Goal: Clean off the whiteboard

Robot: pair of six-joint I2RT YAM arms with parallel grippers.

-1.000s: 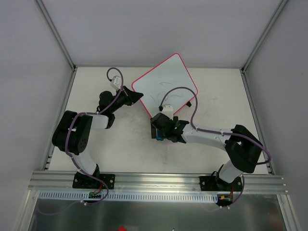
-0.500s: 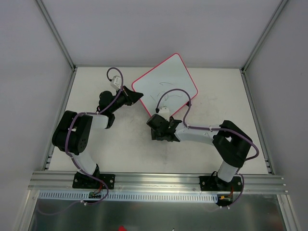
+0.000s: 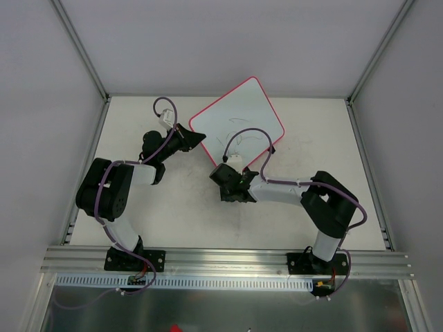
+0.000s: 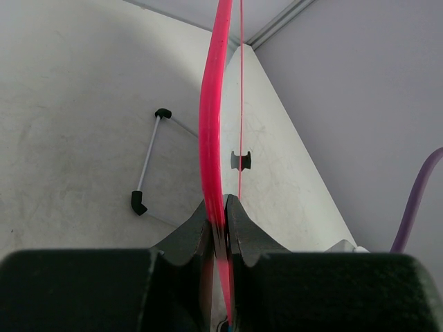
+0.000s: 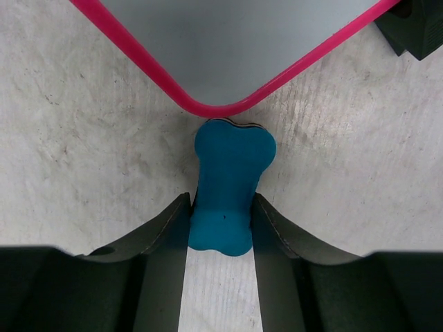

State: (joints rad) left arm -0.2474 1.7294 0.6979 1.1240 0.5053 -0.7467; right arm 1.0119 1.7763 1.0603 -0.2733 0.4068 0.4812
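The whiteboard [image 3: 242, 114], white with a pink-red rim and faint pen marks, sits diagonally. Its left corner is clamped in the left tool [image 4: 218, 211], and its near corner rests against the blue eraser [image 5: 225, 187] held in the right tool [image 3: 227, 183].

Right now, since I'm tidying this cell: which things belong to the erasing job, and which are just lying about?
Job: whiteboard; left gripper clamped on its rim; blue eraser; right gripper holding it.
Lying about: thin white rod with black ends; small black clip. Either may be a board fitting.

I can read no words, numbers or brand marks anywhere; the whiteboard [image 3: 235, 116] carries only faint scribbled lines, no letters I can make out.
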